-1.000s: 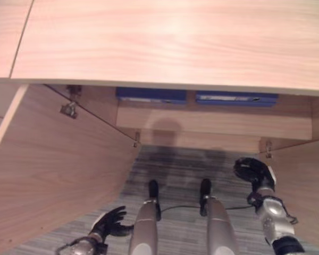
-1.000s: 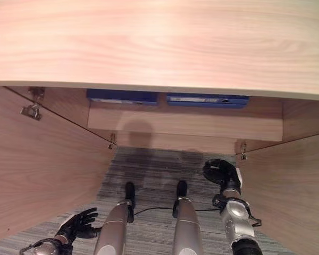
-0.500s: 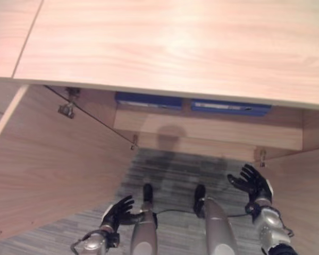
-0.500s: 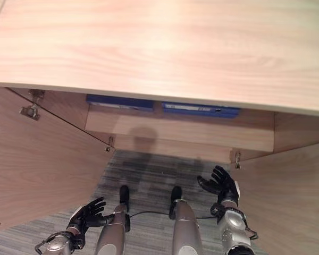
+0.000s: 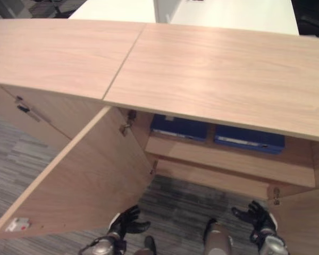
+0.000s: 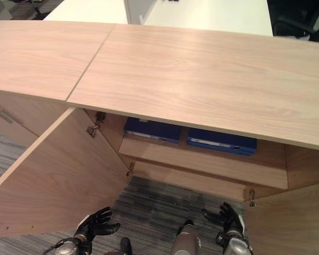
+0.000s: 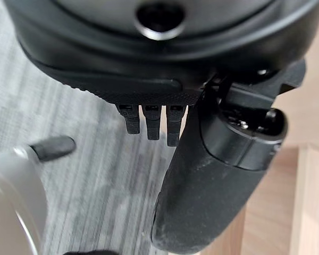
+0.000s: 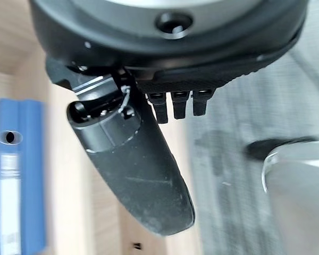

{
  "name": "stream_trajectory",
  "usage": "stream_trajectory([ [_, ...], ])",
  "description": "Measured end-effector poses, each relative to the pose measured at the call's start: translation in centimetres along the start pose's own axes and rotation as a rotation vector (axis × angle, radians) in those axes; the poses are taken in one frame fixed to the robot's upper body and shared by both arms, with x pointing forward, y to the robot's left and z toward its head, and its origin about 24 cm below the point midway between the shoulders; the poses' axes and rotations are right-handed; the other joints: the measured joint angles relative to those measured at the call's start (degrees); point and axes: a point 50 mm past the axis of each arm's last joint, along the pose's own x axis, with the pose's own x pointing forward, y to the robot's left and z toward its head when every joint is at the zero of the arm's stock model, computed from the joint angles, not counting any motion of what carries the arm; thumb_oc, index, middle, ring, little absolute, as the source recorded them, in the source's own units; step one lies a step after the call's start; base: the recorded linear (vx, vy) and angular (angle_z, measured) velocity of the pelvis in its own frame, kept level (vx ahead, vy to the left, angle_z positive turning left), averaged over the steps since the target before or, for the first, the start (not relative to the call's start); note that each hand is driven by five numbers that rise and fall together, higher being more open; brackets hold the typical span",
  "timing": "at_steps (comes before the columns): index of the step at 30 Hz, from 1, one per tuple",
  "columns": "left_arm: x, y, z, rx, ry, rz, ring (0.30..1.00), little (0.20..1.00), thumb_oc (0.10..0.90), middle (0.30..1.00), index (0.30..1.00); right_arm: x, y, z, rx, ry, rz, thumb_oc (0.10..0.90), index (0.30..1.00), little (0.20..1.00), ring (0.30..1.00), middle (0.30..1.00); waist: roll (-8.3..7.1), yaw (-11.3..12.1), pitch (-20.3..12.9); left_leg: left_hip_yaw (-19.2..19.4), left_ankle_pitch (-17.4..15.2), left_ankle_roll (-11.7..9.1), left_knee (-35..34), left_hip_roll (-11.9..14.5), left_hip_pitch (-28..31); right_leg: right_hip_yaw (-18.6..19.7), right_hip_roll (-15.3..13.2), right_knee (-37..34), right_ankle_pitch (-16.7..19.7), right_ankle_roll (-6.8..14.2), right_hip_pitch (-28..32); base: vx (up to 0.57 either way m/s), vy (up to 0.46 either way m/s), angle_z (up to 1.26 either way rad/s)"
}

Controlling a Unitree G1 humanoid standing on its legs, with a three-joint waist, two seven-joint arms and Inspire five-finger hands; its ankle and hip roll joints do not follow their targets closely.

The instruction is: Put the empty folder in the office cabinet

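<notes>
Fingers of left hand (image 5: pixel 126 223) and right hand (image 5: pixel 257 217) are spread, nothing held, low over the carpet (image 5: pixel 186 202). Two blue folders (image 5: pixel 179 127) (image 5: pixel 249 138) are seen lying on the open cabinet's (image 5: pixel 212 79) shelf (image 5: pixel 228 162).

The left hand (image 7: pixel 165 69) is hanging over grey striped carpet (image 7: pixel 80 175), its dark bulk looming across the view and holding nothing. Its short fingers (image 7: pixel 151 119) are sticking out in a row, straight and spread apart, with the thick black thumb (image 7: pixel 212 180) jutting out just beside them. Past the thumb, a light wooden cabinet panel (image 7: pixel 303 202) is showing, near the hand but apart from it.
</notes>
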Motion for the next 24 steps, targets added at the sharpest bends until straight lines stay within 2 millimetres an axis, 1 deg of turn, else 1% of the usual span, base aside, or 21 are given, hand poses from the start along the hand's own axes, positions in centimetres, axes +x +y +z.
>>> stream_trajectory([
  [2,-0.8,0.1,-1.8,0.003,0.049,0.000,0.900,0.900,0.800,0.900,0.900,-0.2,-0.4,-0.5,0.004,0.013,-0.004,0.800,0.900,0.900,0.900,0.900,0.10,-0.3,-1.5,0.7,-0.6,0.5,0.1,-1.1,1.2,0.4,-0.5,-0.8,0.7,0.7,1.1,-0.06,0.162,-0.15],
  [4,-1.4,0.1,-3.2,0.002,0.086,0.003,0.900,0.900,0.800,0.900,0.900,-0.6,-1.0,-1.4,0.001,0.037,-0.017,0.800,0.900,0.900,0.900,0.900,-0.49,-0.2,-3.2,0.8,-0.9,0.7,0.1,-2.1,1.6,0.7,-1.5,-2.1,1.5,1.2,1.6,-0.13,0.225,-0.08],
  [5,-1.5,0.1,-3.4,-0.001,0.095,0.002,0.900,0.900,0.800,0.900,0.900,-0.7,-1.2,-1.7,0.006,0.045,-0.024,0.800,0.900,0.900,0.900,0.900,-0.78,0.1,-3.6,0.9,-1.1,0.8,0.3,-2.7,1.8,1.0,-1.6,-2.8,2.2,1.3,2.0,-0.15,0.180,-0.13],
  [6,-1.7,0.0,-4.0,-0.001,0.115,0.003,0.900,0.900,0.800,0.900,0.900,-0.7,-1.1,-1.6,0.025,0.039,-0.027,0.800,0.900,0.900,0.900,0.900,-1.31,0.4,-4.1,1.2,-1.4,1.3,0.7,-3.4,1.8,1.5,-2.1,-4.0,3.1,1.8,2.5,-0.20,0.215,-0.09],
  [7,-1.6,0.0,-3.9,0.003,0.119,0.003,0.900,0.900,0.800,0.900,0.900,-0.7,-1.1,-1.6,0.036,0.039,-0.031,0.800,0.900,0.900,0.900,0.900,-1.55,0.4,-4.3,1.1,-1.4,1.8,0.6,-3.5,1.9,1.7,-1.9,-5.0,3.5,2.3,3.1,-0.18,0.130,-0.08],
  [9,-1.8,0.3,-4.5,0.006,0.148,0.016,0.900,0.900,0.800,0.900,0.900,-0.6,-0.6,-1.6,0.042,0.038,-0.020,0.800,0.900,0.900,0.900,0.900,-2.68,0.9,-5.1,2.1,-1.1,2.5,0.8,-4.7,1.7,2.8,-2.4,-7.3,5.4,2.8,3.2,-0.17,0.090,-0.14],
  [10,-1.6,0.4,-4.3,0.008,0.147,0.021,0.900,0.900,0.800,0.900,0.900,-0.6,-0.3,-1.5,0.049,0.034,-0.011,0.800,0.900,0.900,0.900,0.900,-3.02,1.0,-5.0,2.2,-1.2,3.1,1.3,-5.1,1.3,3.4,-2.7,-7.8,6.4,3.2,3.5,-0.32,0.172,0.01],
  [11,-1.7,0.5,-4.5,0.019,0.161,0.026,0.900,0.900,0.800,0.900,0.900,-0.7,0.5,-1.9,0.069,0.046,0.012,0.800,0.900,0.900,0.900,0.900,-3.60,1.2,-5.0,1.9,-1.2,4.6,3.3,-7.1,-0.2,4.7,-3.5,-8.1,8.3,3.7,3.9,-0.50,0.236,0.19],
  [12,-1.4,0.3,-4.1,0.036,0.158,0.017,0.900,0.900,0.800,0.900,0.900,-0.6,0.6,-1.6,0.089,0.035,0.012,0.800,0.900,0.900,0.900,0.900,-3.12,1.2,-4.7,1.2,-2.0,5.8,5.9,-7.1,-2.2,6.7,-3.7,-8.4,10.3,4.6,3.5,-0.40,0.181,0.15],
  [13,-1.4,0.3,-4.2,0.033,0.161,0.020,0.900,0.900,0.800,0.900,0.900,-0.3,1.4,-0.7,0.091,0.015,0.037,0.800,0.900,0.900,0.900,0.900,-2.05,1.8,-4.2,1.7,-1.9,6.2,6.8,-7.1,-3.0,8.7,-3.1,-10.6,14.9,6.4,3.6,-0.26,0.063,-0.04],
  [14,-1.3,0.3,-4.2,0.030,0.157,0.023,0.900,0.900,0.800,0.900,0.900,-0.1,2.1,-0.3,0.090,0.005,0.056,0.800,0.900,0.900,0.900,0.900,-1.19,2.0,-4.7,2.4,-1.2,8.1,7.3,-6.9,-4.6,9.3,-2.4,-16.5,21.5,7.4,4.6,-0.13,-0.026,-0.25],
  [15,-1.1,0.4,-3.7,0.028,0.142,0.028,0.900,0.900,0.800,0.900,0.900,0.2,2.8,0.8,0.087,-0.027,0.085,0.800,0.900,0.900,0.900,0.900,0.84,2.7,-3.5,1.9,-1.0,7.6,5.6,-4.7,-4.3,10.3,-0.6,-14.6,18.7,8.8,4.5,-0.14,-0.053,0.05],
  [16,-1.0,0.8,-3.4,0.009,0.137,0.060,0.900,0.900,0.800,0.900,0.900,0.1,3.7,0.7,0.086,-0.027,0.120,0.800,0.900,0.900,0.900,0.900,2.15,3.1,-3.3,0.7,1.6,7.9,3.4,-3.8,-4.0,10.5,1.7,-4.3,7.9,5.7,4.9,-0.10,-0.084,0.07],
  [17,-1.3,1.3,-3.5,0.000,0.135,0.082,0.900,0.900,0.800,0.900,0.900,0.0,4.0,0.3,0.085,-0.015,0.137,0.800,0.900,0.900,0.900,0.900,1.92,4.5,-3.9,0.7,3.3,7.4,0.8,-4.0,-2.5,10.0,3.0,-0.4,2.9,5.2,5.7,-0.05,-0.082,0.07],
  [18,-1.6,2.1,-3.6,0.002,0.129,0.100,0.900,0.900,0.800,0.900,0.900,-0.1,4.5,0.1,0.090,-0.011,0.151,0.800,0.900,0.900,0.900,0.900,1.07,5.6,-4.2,1.2,3.9,7.0,-0.3,-4.7,-2.3,9.3,3.3,-2.0,0.9,5.2,7.2,-0.05,-0.088,-0.23],
  [19,-1.9,2.6,-3.8,0.009,0.137,0.112,0.900,0.900,0.800,0.900,0.900,-0.1,5.0,0.3,0.095,-0.018,0.167,0.800,0.900,0.900,0.900,0.900,-0.01,6.0,-4.2,1.7,4.4,6.7,-0.9,-5.3,-2.2,9.2,2.7,-4.6,0.1,4.4,8.6,-0.03,-0.098,-0.29],
  [20,-2.4,2.8,-5.1,-0.015,0.186,0.137,0.900,0.900,0.800,0.900,0.900,0.2,5.6,1.0,0.089,-0.027,0.179,0.800,0.900,0.900,0.900,0.900,0.44,6.1,-4.4,2.0,4.9,6.1,-2.4,-5.2,-2.3,9.1,3.2,-8.7,0.3,4.6,9.6,-0.01,-0.101,-0.20],
  [21,-2.7,2.8,-5.7,-0.019,0.205,0.144,0.900,0.900,0.800,0.900,0.900,0.3,5.7,1.1,0.082,-0.032,0.184,0.800,0.900,0.900,0.900,0.900,0.56,6.1,-4.8,2.0,5.4,5.4,-3.5,-5.1,-2.1,9.3,3.6,-10.2,0.3,4.7,9.8,0.00,-0.100,-0.16],
  [23,-3.5,2.7,-6.9,-0.024,0.242,0.150,0.900,0.900,0.800,0.900,0.900,0.2,5.1,0.8,0.061,-0.022,0.174,0.800,0.900,0.900,0.900,0.900,0.61,6.1,-5.4,1.9,6.5,3.8,-6.3,-4.6,-1.8,9.5,4.7,-13.7,-0.4,4.9,10.9,0.01,-0.104,0.00],
  [24,-3.6,2.6,-7.2,-0.025,0.248,0.149,0.900,0.900,0.800,0.900,0.900,0.2,4.9,0.7,0.054,-0.014,0.169,0.800,0.900,0.900,0.900,0.900,0.49,6.2,-5.5,1.8,6.7,3.5,-7.2,-4.5,-1.6,9.5,4.9,-14.6,-0.4,4.9,11.2,0.01,-0.079,0.03],
])
